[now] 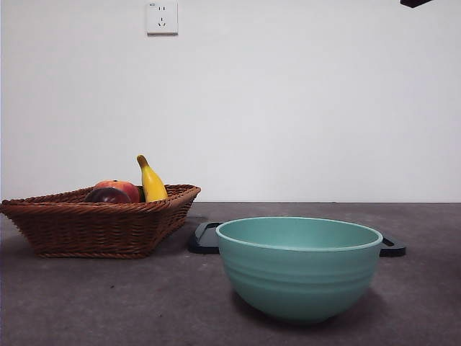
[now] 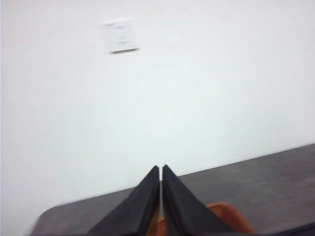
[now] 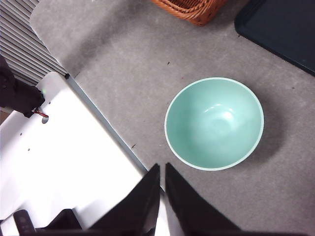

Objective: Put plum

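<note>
Glossy round plum (image 1: 106,195) in woven wicker basket (image 1: 94,223)

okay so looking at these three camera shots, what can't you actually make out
- Plum, front view: only its top shows above the basket wall.
- Bowl inside, front view: hidden by its own wall; the right wrist view shows nothing in it.
- Dark tray, front view: mostly behind the bowl.
- Left wrist view: blurred; an orange patch sits behind the left gripper.

Left hand (image 2: 161,169) closed, held high, short of basket (image 2: 229,216)
</note>
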